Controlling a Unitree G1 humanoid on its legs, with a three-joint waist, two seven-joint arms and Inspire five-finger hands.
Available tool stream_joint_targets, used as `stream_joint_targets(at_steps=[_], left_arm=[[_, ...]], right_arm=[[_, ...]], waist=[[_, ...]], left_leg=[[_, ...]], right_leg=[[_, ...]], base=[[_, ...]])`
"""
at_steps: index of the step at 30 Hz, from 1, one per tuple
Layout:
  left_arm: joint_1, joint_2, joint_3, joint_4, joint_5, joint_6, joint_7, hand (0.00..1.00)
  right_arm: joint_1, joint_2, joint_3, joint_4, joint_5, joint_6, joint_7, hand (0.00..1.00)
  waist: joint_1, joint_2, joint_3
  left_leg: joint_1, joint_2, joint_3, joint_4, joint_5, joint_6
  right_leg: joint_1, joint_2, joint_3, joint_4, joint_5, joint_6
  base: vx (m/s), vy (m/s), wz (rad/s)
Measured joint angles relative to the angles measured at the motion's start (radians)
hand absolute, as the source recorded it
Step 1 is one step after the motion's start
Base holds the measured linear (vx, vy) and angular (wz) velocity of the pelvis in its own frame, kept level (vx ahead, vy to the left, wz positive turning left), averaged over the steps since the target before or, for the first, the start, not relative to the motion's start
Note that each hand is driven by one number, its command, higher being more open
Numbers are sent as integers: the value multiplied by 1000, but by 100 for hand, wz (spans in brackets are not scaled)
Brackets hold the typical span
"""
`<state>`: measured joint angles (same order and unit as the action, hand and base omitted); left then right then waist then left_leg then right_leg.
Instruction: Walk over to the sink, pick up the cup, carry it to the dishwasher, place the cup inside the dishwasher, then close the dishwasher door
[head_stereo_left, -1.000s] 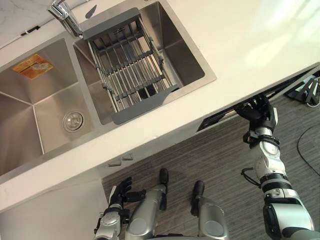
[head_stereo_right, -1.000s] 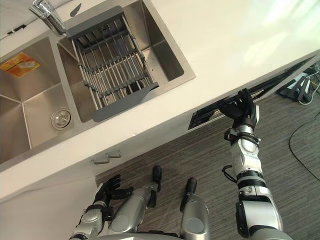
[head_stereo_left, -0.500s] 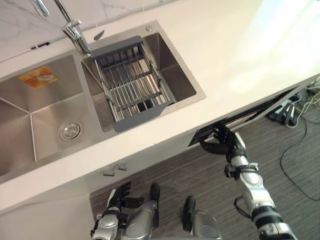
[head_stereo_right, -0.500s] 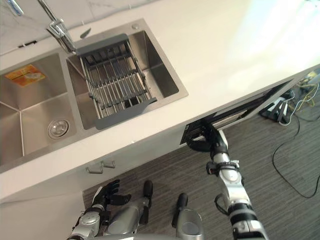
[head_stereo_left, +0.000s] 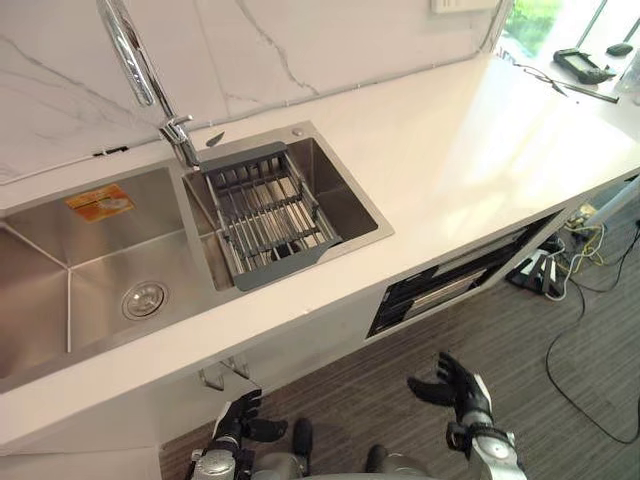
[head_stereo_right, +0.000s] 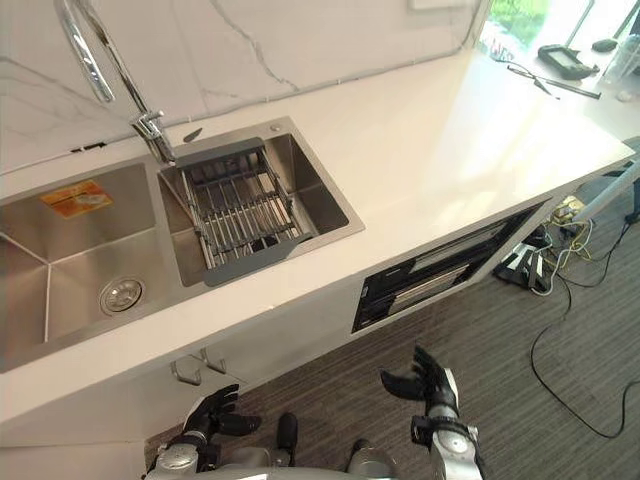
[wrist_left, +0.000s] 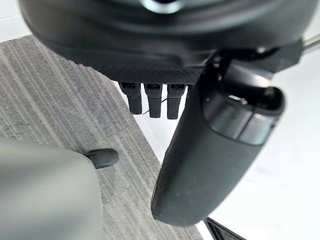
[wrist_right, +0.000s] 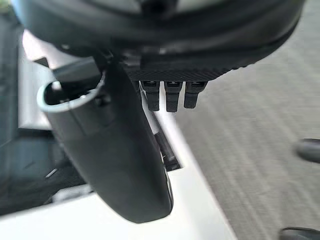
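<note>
Countertop (head_stereo_left: 470, 150): white, long, running across the view under a marbled white wall (head_stereo_left: 300, 50). We note a dark flat device (head_stereo_left: 580, 65) on its far right end.

Floor (head_stereo_left: 560, 400): grey striped carpet in front of the counter. Loose cables (head_stereo_left: 585, 290) trail over it at the right.

Sink (head_stereo_left: 60, 270): steel, two basins, set into the counter's left part. The left basin has a round drain (head_stereo_left: 144, 299) and an orange sticker (head_stereo_left: 99, 202) on its back slope. A grey drain rack (head_stereo_left: 270, 215) spans the right basin, resting on the rim front and back. A tall chrome faucet (head_stereo_left: 135, 60) rises behind the divider between the basins.

Dishwasher (head_stereo_left: 455, 280): under the counter, right of the sink. We see a dark gap with a silver rail along its top, just beneath the counter's lip. Whether the door is fully home we cannot tell.

Right hand (head_stereo_left: 455, 385): low above the carpet, in front of the dishwasher and well apart from it. Fingers spread and relaxed, thumb out, nothing in it. Its own wrist view agrees: straight fingers, bare thumb, white front and carpet beyond.

Left hand (head_stereo_left: 240, 420): low at the bottom edge, below the sink's cabinet front. Fingers loosely extended, holding nothing.

Cup: it is in neither hand, and we cannot tell where it lies.
</note>
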<state>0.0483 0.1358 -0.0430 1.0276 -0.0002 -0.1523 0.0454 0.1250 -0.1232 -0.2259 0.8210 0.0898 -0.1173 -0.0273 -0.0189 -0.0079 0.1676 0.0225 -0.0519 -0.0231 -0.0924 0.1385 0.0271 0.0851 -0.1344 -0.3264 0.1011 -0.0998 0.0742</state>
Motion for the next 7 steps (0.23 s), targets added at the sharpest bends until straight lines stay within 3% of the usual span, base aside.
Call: stream_joint_targets(at_steps=[7], left_arm=[[21,-5,31,0,-25,2,-1,90]], right_arm=[[24,15,-56,115,58,19,-2,90]], waist=[[-4,-4,-33]], left_leg=[[17,2,-3,-1,-6,-8]], right_leg=[[22,4,-5,-19,-1,8]], base=[[-42,-4,1]])
